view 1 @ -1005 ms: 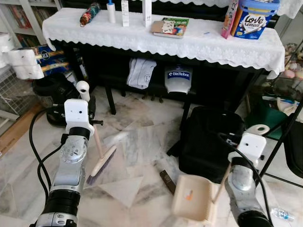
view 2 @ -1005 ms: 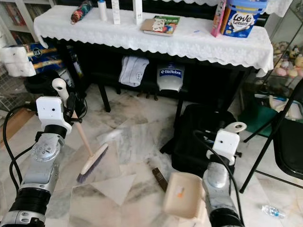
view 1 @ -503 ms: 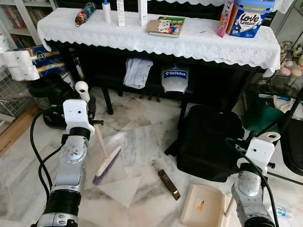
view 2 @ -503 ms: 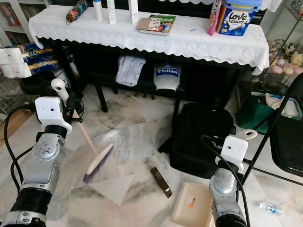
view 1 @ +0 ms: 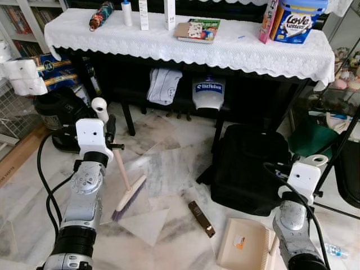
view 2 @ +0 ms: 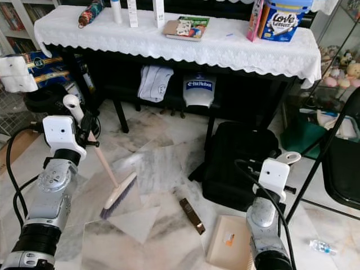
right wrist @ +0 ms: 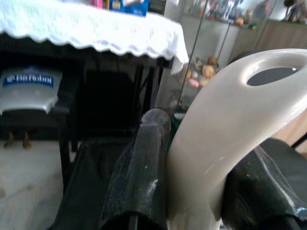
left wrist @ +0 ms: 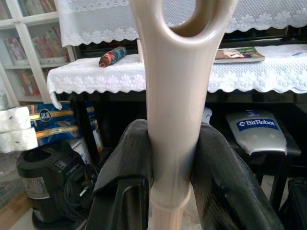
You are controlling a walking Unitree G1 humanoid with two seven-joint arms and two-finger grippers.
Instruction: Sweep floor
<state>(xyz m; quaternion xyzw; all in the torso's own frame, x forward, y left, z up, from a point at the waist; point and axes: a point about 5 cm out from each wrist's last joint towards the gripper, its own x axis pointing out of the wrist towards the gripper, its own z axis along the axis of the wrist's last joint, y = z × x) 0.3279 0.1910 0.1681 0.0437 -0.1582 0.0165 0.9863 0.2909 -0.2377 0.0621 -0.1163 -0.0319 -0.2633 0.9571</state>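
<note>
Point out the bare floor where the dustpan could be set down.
Bare marble lies between the brush and the black bag, up toward the table legs, and below the brush head. It is tighter by the brown bar beside the dustpan, and crowded at the left by the bin.

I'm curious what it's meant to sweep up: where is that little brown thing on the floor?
The brown thing lies on the marble floor in the head views, between the brush on the robot's left and the dustpan on its right.

Cream dustpan handle (right wrist: 225, 139) between black jaws
</note>
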